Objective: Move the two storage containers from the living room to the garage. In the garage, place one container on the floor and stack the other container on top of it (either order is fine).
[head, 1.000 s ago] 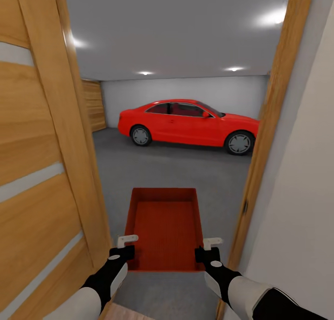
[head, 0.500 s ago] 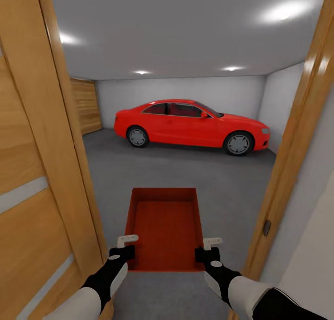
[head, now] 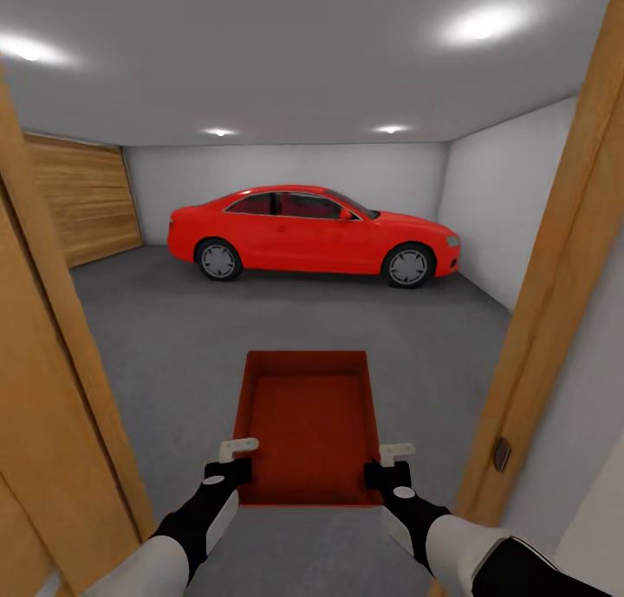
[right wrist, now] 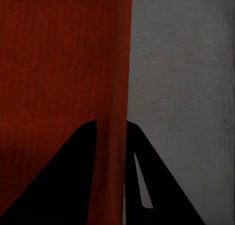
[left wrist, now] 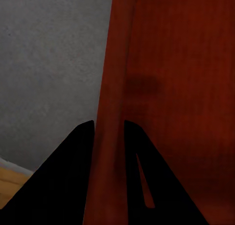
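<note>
Container [head: 308, 424] hangs level between both arms, long axis pointing ahead into the garage (red car [head: 312, 233] parked across the far end). Left gripper [head: 236, 460] and right gripper [head: 390, 463] jaws each pinch a side wall above the grey floor [head: 156, 337].

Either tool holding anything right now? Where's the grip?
Both. The bin is carried between them: the left tool pinches its left side wall, the right tool its right side wall, each near the end closest to the robot.
</note>
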Robot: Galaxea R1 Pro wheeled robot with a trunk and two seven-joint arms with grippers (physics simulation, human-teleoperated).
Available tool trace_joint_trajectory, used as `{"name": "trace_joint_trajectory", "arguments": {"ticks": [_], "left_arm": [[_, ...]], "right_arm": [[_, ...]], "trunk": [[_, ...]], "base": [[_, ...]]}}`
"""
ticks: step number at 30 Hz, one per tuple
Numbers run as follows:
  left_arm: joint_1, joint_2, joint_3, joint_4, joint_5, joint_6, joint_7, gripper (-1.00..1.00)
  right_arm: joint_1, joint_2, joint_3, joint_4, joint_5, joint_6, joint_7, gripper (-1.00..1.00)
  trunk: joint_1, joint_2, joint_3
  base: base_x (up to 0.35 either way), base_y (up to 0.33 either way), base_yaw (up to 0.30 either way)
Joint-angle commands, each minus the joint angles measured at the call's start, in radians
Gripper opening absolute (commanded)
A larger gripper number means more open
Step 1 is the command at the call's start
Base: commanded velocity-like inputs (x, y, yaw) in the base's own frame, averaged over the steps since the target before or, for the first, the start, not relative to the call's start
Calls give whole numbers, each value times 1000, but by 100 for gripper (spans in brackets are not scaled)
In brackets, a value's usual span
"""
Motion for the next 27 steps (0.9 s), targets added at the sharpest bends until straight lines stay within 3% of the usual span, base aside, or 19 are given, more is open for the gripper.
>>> {"name": "trace_joint_trajectory", "arguments": {"ticks": [1, 10, 27], "left_arm": [[0, 27, 63, -2, 21, 6, 10, -100], [0, 27, 63, -2, 22, 3, 10, -100], [-1, 26, 63, -2, 22, 3, 10, -100]], "right_arm": [[-1, -20, -75, -5, 13, 1, -2, -100], [-1, -20, -75, -5, 13, 1, -2, -100], [-1, -20, -75, -5, 13, 1, -2, -100]], "trunk": [[1, -1, -1], [1, -1, -1], [1, -1, -1]], "base": [[314, 118, -143], [300, 98, -33], [72, 46, 0]]}}
